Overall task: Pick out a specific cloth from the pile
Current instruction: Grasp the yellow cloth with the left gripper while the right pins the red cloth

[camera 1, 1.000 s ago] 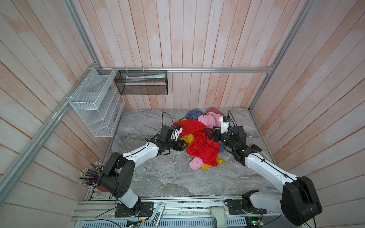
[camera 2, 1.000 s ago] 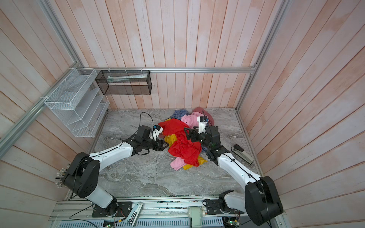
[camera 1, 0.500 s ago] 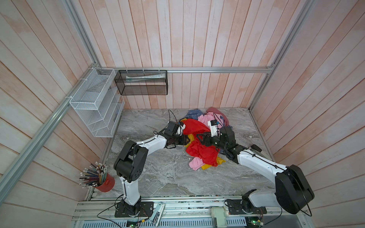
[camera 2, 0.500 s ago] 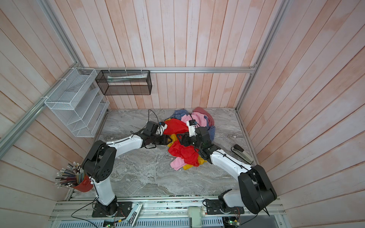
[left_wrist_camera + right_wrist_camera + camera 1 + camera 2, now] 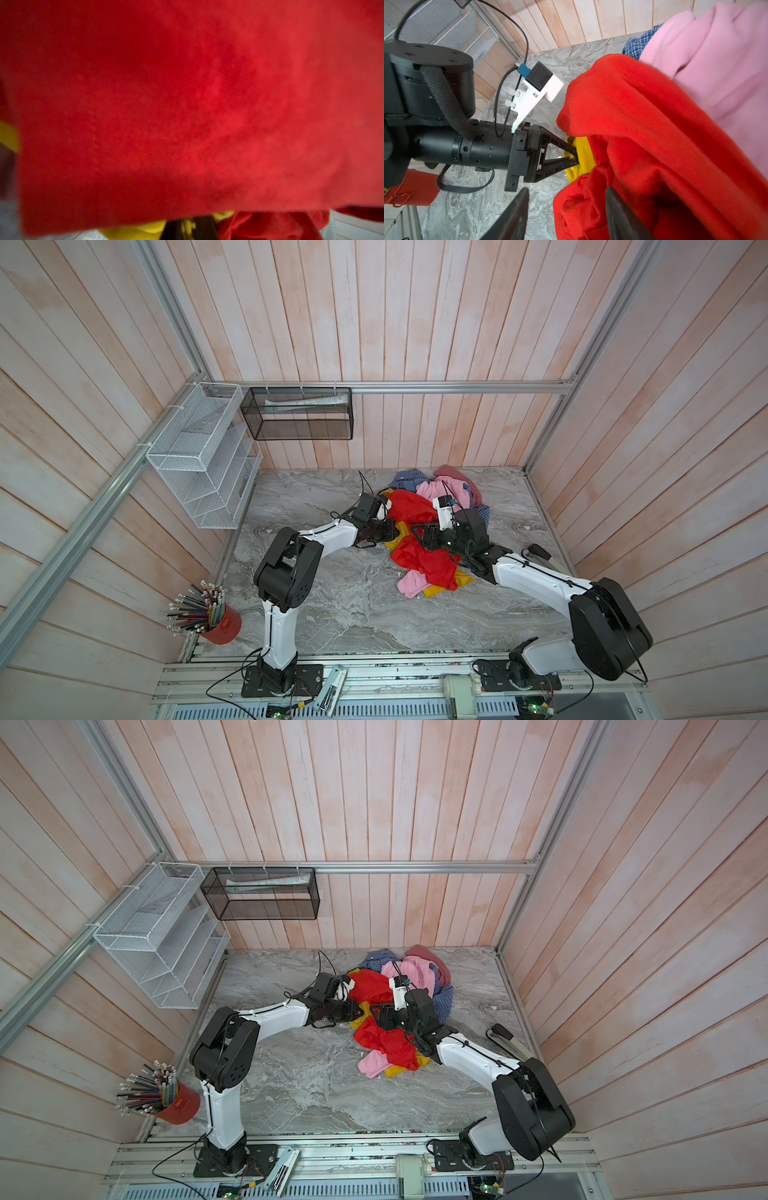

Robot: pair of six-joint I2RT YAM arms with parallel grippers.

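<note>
**Left pincer clamped on the yellow, right one gaping at the red**

I've got the cloth (image 5: pixel 581 160) in sight, mustard yellow and mostly buried under the red cloth (image 5: pixel 643 124), on the left flank of the pile (image 5: pixel 440 497). Only scraps of it show: a fold next to the left arm, and in both top views a corner poking out at the near end of the heap.

The left gripper (image 5: pixel 575 159) is pinched tight on that yellow fold, tips together with fabric between them. My left wrist camera is smothered in blurred red, with just a strip of yellow along one edge.

The right gripper (image 5: pixel 566 189) sits just opposite, with its jaws apart. One finger (image 5: pixel 517 216) is over bare table and the other is against the red cloth. I can see marble between that first finger and the fabric, so nothing is clamped there.

Further out, the pink cloth (image 5: pixel 716 62) rides on top behind the red. The blue checked cloth (image 5: pixel 635 45) and the maroon cloth (image 5: pixel 453 472) lie towards the back wall.

The heap sits far and right of centre on the marble table (image 5: pixel 353 605). The red pencil cup (image 5: pixel 222 624) is well apart, at the near left corner.
</note>
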